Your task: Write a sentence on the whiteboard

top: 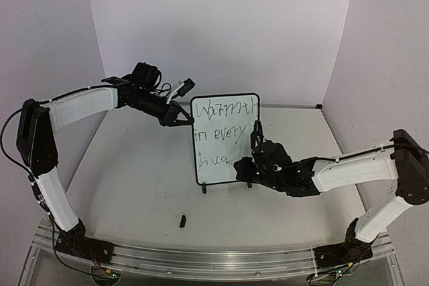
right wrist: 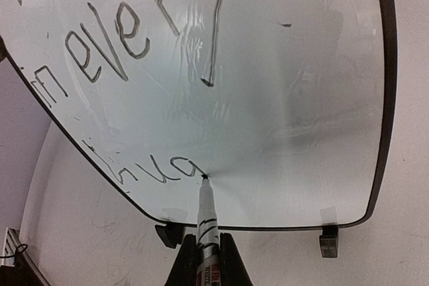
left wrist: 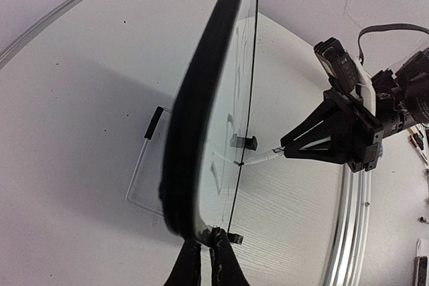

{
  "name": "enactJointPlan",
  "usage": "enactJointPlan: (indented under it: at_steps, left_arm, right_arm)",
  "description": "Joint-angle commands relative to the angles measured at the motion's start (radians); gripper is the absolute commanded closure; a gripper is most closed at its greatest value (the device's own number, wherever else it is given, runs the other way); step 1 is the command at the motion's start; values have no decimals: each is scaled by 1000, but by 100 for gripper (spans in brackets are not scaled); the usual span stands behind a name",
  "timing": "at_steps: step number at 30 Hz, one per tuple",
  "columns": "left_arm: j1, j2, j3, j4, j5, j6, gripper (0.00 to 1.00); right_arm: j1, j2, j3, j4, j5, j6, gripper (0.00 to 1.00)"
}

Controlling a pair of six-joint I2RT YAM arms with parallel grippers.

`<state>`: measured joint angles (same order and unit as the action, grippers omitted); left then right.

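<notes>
We see the whiteboard [top: 218, 173] upright on the table [top: 134, 179], our left gripper [left wrist: 206, 249] clamped on its left edge. Our right gripper [right wrist: 208, 262] grips a marker [right wrist: 205, 212], tip touching beside the sentence [right wrist: 127, 38]'s last word.

Black-framed white whiteboard [top: 222, 171], dark sentence [top: 224, 134]

left arm [top: 80, 106] and right arm [top: 348, 171]: white moulded link shells between black joint housings. each stands on a black base block [top: 70, 236]. a thin black cable [top: 7, 125] loops outside the left arm's elbow joint. left gripper [left wrist: 206, 259] and right gripper [right wrist: 206, 262]: black, with tapered fingers.
</notes>
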<state>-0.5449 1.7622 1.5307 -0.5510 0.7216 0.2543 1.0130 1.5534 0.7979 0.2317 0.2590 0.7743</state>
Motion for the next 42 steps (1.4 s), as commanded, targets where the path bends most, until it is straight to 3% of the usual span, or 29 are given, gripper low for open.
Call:
enactJointPlan:
  at_steps: [1,16,24,32,42]
  left_arm:
    - [-6,-29,-9,-24,-39,45,100]
    - [-7,-29,-9,-24,-38,45,100]
    - [-6,-32,-10,-22,-37,44,100]
    - [-6,-33,-11,-23,-36,43,100]
    - [-7,-36,-11,-24,-37,44,100]
  right_arm:
    - [-10,44,-3,-12,-6,29,100]
    - [0,80,12,101,-47,17,100]
    - [0,-74,-120,246,-63,19,100]
    - [-2,-117,-119,99,39,32,100]
    - [-2,-59,-63,62,63,20,100]
